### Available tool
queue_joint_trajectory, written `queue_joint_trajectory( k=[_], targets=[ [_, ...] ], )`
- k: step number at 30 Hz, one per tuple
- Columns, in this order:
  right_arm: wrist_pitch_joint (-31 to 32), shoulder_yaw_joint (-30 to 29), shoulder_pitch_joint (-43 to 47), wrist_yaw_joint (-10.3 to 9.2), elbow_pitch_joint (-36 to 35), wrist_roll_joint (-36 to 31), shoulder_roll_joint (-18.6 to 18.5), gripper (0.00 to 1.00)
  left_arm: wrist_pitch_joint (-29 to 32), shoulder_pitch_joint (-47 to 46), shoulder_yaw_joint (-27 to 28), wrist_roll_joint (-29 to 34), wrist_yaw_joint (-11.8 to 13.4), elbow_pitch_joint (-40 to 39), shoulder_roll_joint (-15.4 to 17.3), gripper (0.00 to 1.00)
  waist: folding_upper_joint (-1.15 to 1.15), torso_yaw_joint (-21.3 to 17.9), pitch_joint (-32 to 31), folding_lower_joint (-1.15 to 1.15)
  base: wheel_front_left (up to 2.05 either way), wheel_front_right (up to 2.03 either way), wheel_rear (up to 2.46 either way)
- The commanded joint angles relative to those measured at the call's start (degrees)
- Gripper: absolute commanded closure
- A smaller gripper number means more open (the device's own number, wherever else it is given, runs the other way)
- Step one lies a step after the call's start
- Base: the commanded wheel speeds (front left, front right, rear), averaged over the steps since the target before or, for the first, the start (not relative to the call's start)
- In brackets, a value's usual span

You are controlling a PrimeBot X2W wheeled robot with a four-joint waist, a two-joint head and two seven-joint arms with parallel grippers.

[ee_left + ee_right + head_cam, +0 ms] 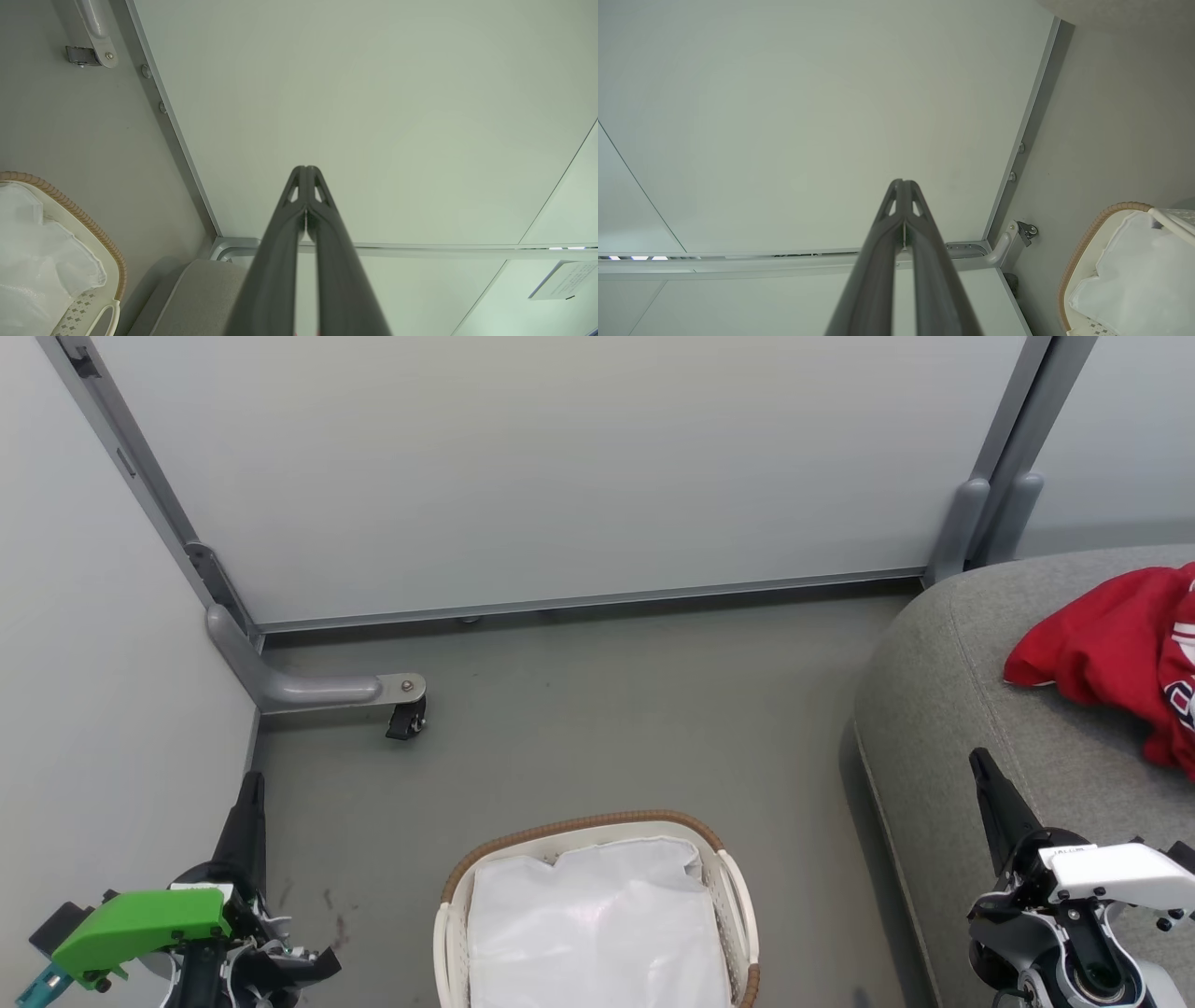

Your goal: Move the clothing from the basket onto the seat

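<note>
Clothing (pixel 1111 653) lies on the seat (pixel 943 709) ahead-right of my right claw (pixel 978 761), the basket (pixel 597 823) between it and my left claw (pixel 250 782) showing just its liner (pixel 597 924), so with both claws pressed together, empty, I should hold clear and check nothing remains.

**One basket, one seat, one red heap**

One basket (pixel 738 887) sits at the bottom centre of the head view, with one white liner (pixel 597 924) inside it. One grey seat (pixel 952 709) takes the right edge, carrying one heap of red clothing (pixel 1111 644) at the far right; how many garments make it up I cannot tell. Two grippers show: the left gripper (pixel 250 789) lower left, the right gripper (pixel 980 763) lower right. One caster wheel (pixel 407 721) stands left of centre.
</note>
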Motion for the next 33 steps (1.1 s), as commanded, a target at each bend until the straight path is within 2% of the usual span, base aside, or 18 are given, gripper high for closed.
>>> queue_joint_trajectory(
  k=[1,33],
  targets=[
    [0.2,-0.1,0.6,-0.02,-0.2,0.2,-0.3,1.0,0.2,-0.6,0.1,-0.2,-0.3,0.0,0.4,1.0,0.0,0.0,0.0,0.0,0.0,0.0,0.0],
    [0.2,-0.1,0.6,-0.02,-0.2,0.2,-0.3,1.0,0.2,-0.6,0.1,-0.2,-0.3,0.0,0.4,1.0,0.0,0.0,0.0,0.0,0.0,0.0,0.0]
  ],
)
